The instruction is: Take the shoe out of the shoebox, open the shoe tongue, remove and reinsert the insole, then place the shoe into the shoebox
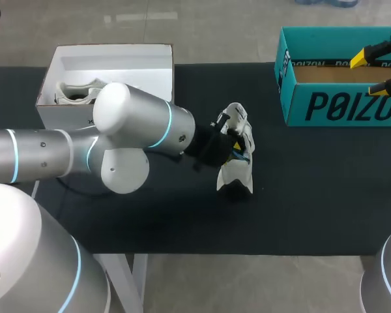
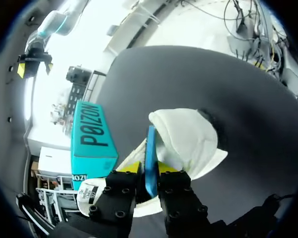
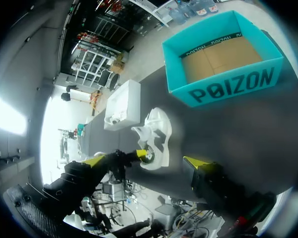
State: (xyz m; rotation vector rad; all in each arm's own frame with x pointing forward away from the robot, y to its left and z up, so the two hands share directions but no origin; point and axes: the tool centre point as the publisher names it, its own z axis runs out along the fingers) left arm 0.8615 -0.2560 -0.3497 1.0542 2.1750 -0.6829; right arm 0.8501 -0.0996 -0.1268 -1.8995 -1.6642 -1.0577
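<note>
Left tool loose around insole

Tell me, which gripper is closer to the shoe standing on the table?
Left. The left gripper is right at the shoe, loose around its blue insole. The right gripper hangs open over the teal box, well away from it.

Table under a black cover, running the full width of the head view. Three things sit on it. White box, open, at the back left corner. Teal box, open, at the back right. White shoe near the middle, between the two boxes and nearer the front, well apart from both.
</note>
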